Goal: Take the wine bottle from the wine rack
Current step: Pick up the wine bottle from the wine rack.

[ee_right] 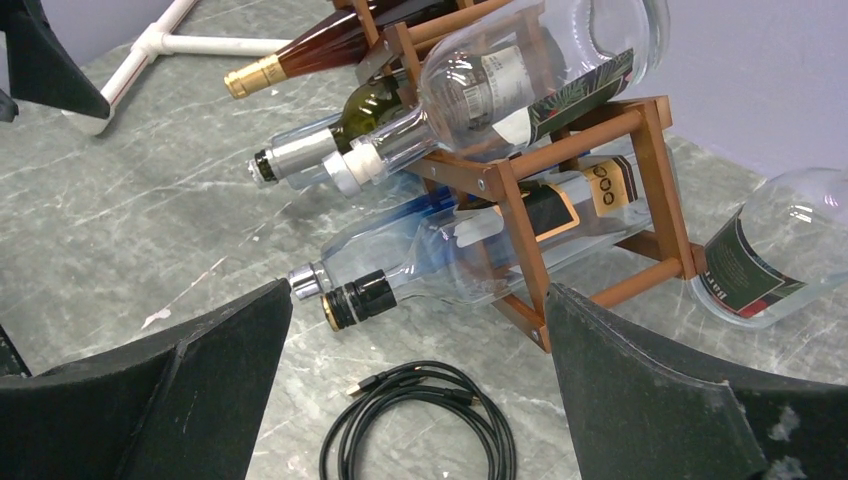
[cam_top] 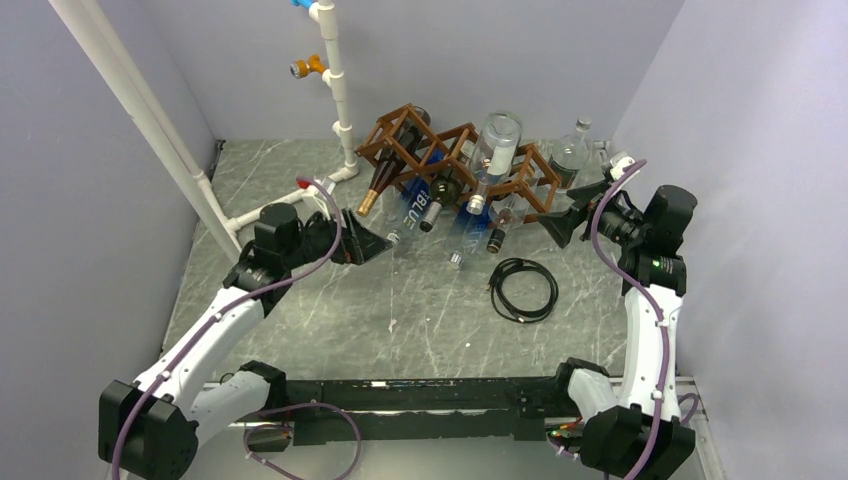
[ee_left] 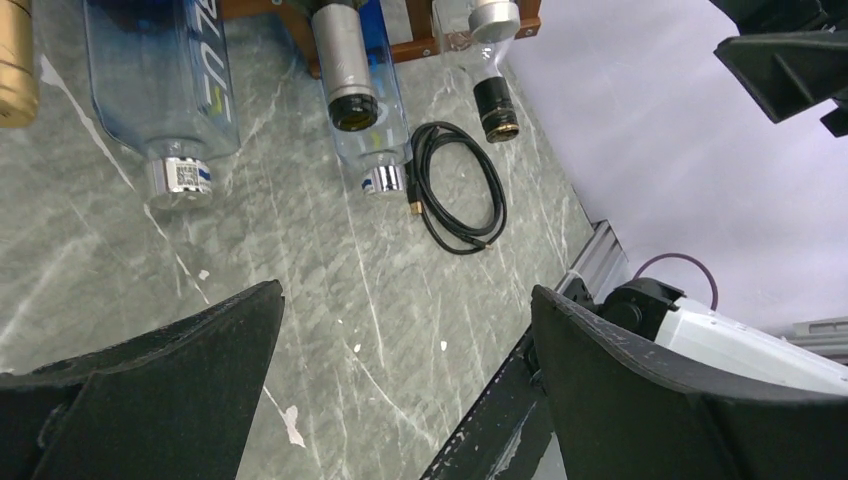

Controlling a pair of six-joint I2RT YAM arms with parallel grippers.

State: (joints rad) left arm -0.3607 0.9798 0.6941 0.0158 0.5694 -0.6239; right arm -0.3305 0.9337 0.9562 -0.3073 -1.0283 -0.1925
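Note:
The brown wooden wine rack (cam_top: 455, 150) stands at the back of the table with several bottles lying in its cells. A dark green wine bottle (cam_top: 445, 193) with a grey foil neck lies in the middle, also in the right wrist view (ee_right: 370, 105). A brown wine bottle with a gold cap (cam_top: 375, 190) lies at the rack's left end. My left gripper (cam_top: 368, 242) is open and empty, just left of the bottle necks. My right gripper (cam_top: 565, 212) is open and empty by the rack's right end (ee_right: 520, 200).
A coiled black cable (cam_top: 522, 290) lies on the table in front of the rack. A clear bottle (cam_top: 570, 152) stands off the rack at its right. A white pipe stand (cam_top: 335, 90) rises at the back left. Walls close in on three sides.

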